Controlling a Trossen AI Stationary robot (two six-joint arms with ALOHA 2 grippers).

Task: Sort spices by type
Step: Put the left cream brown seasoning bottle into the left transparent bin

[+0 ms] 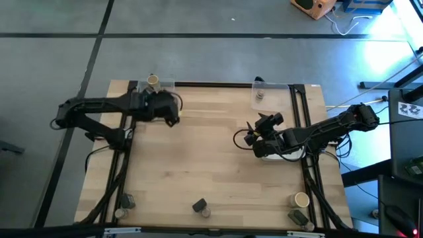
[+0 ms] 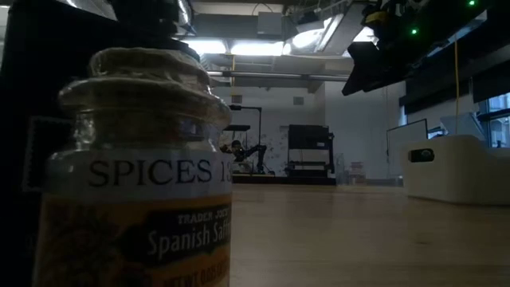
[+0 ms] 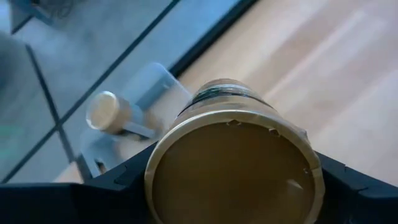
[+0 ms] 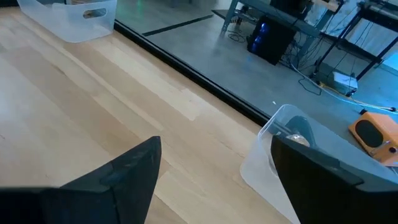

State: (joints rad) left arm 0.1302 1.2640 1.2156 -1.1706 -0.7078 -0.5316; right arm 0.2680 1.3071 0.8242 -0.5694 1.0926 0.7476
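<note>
My left gripper (image 1: 173, 114) hovers over the table's far left part, shut on a tan spice cylinder (image 3: 236, 155) whose round end faces the wrist camera. Just beyond it a clear tray (image 3: 146, 93) holds another tan cylinder with a pale top (image 3: 107, 112), also seen from above (image 1: 153, 80). My right gripper (image 1: 250, 135) hangs open over the table's right half with nothing between its fingers (image 4: 124, 174). A grey-capped jar (image 1: 260, 96) stands in the far right clear tray (image 4: 280, 134). More spices stand along the near edge (image 1: 200, 206). My left gripper pinches the tan cylinder between its two fingers (image 3: 118, 186), on opposite sides of its wall (image 3: 163, 163) near the end that faces the camera. The cylinder lies along the fingers, pointing slantwise down and away. It is lifted clear of the table.
A white rectangular dish (image 1: 277, 156) lies under my right arm. Close to the low camera stands a cork-topped saffron jar (image 2: 139, 183). Other spices stand at the near left corner (image 1: 124, 203) and the near right corner (image 1: 301, 199). Bare wood (image 1: 198, 158) spans the middle.
</note>
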